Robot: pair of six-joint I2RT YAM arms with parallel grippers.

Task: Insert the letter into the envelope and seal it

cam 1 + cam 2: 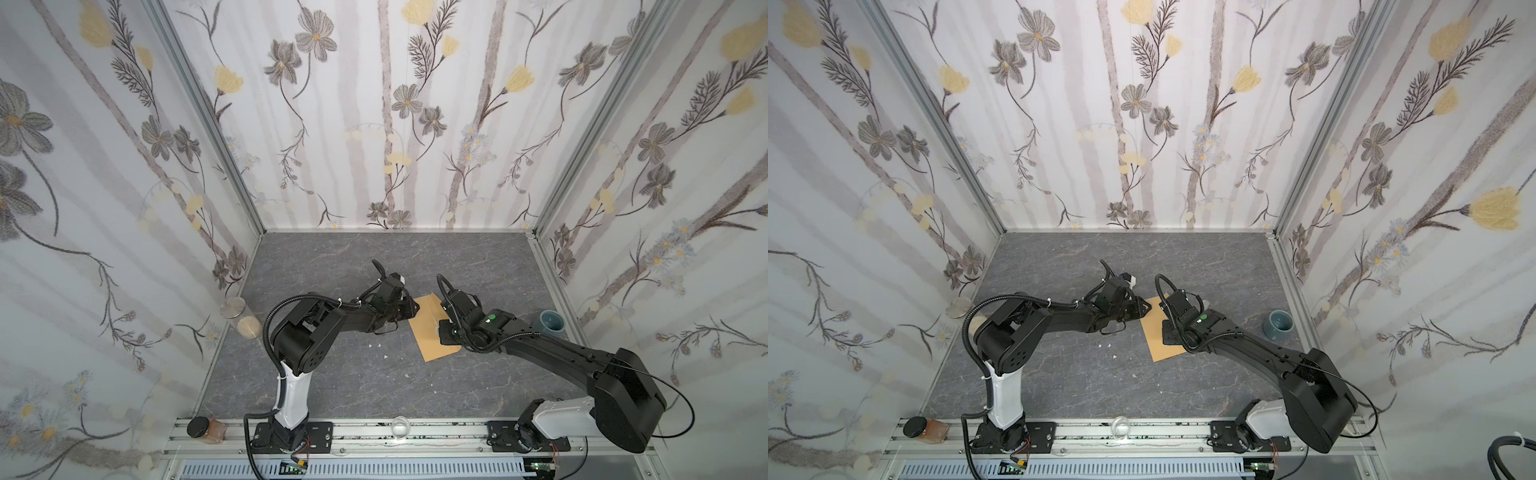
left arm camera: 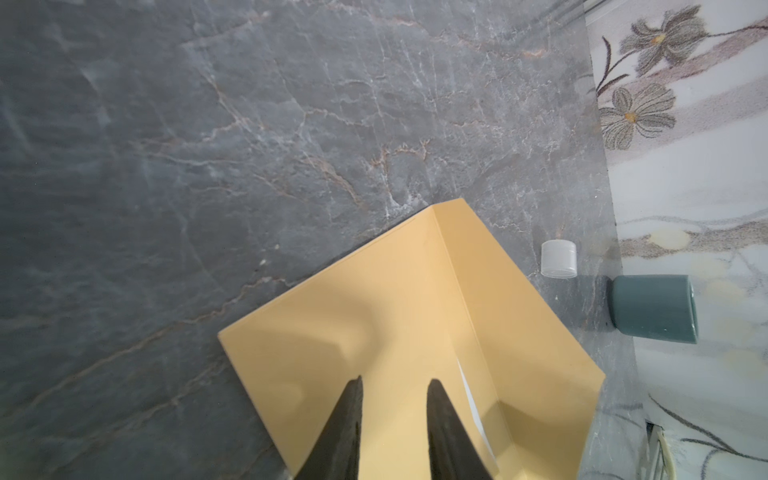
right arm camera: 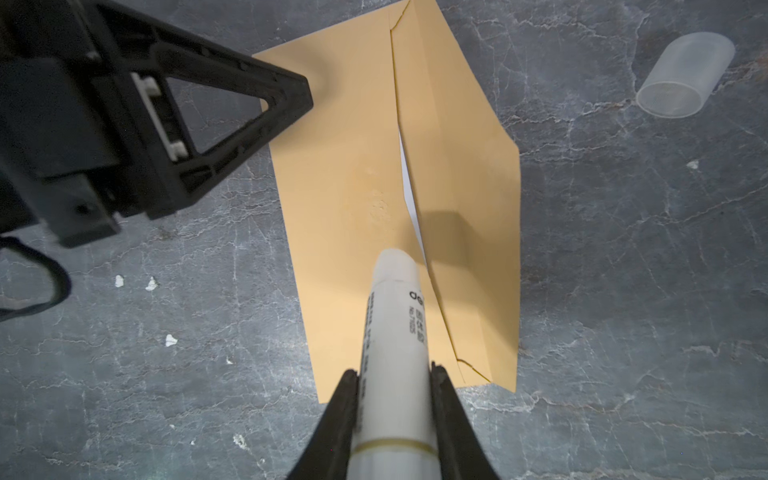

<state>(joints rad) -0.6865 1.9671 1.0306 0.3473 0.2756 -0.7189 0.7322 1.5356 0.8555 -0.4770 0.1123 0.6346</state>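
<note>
The right tool [image 3: 394,370] is clenched on the glue stick [image 3: 395,316], and its tip hangs above the envelope [image 3: 345,174] beside the flap fold. The letter [image 3: 410,199] shows as a white sliver inside. The left tool [image 2: 395,380], jaws apart and empty, is over the envelope's corner. I think glue can smear the letter, or a stroke can drag the envelope. In a top view the cup [image 1: 552,322] stands at 3 o'clock from the envelope, and the bench [image 1: 374,257] toward 12 o'clock is free.

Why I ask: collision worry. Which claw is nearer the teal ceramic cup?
Right. The right claw, gripping a white glue stick, hangs over the tan paper envelope; the left claw is at its edge away from the teal cup.
</note>
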